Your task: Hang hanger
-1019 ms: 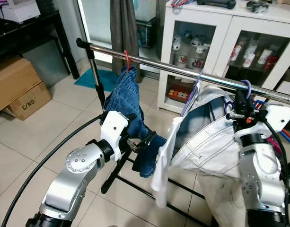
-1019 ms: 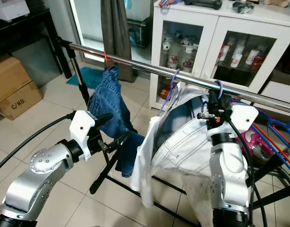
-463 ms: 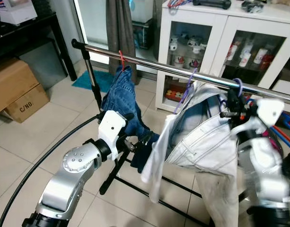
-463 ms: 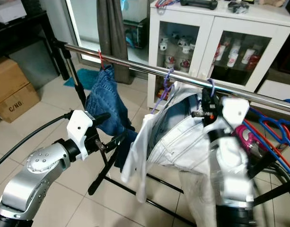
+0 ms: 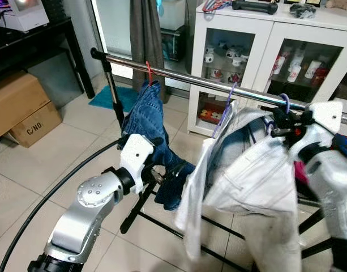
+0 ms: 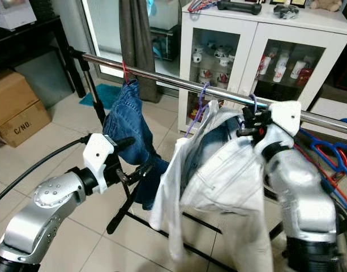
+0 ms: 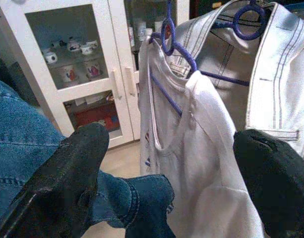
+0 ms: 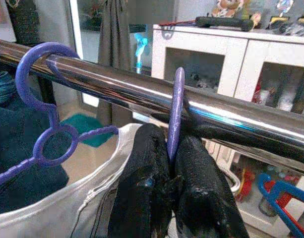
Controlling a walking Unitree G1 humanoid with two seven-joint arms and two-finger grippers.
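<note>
**Nearly hung: hook over the rail, end effector clenched on it**

Right now I have the right end effector [image 8: 170,173] pinched tight on the neck of the purple hanger [image 8: 177,106], whose hook loops over the chrome rail [image 8: 117,87] toward the rail's right end, just beside a second purple hanger [image 8: 42,99]. I grip that high on the neck so the white jeans hang free below while I judge whether the hook is seated. From the wrist view it appears to ride on the rail, so releasing looks like the next step.

My left end effector [image 7: 166,173] is spread wide with nothing in it, low between the blue jeans [image 5: 148,116] and a white shirt [image 7: 191,148], probably keeping those garments apart. A white cabinet [image 5: 264,39] stands behind the rail.
</note>
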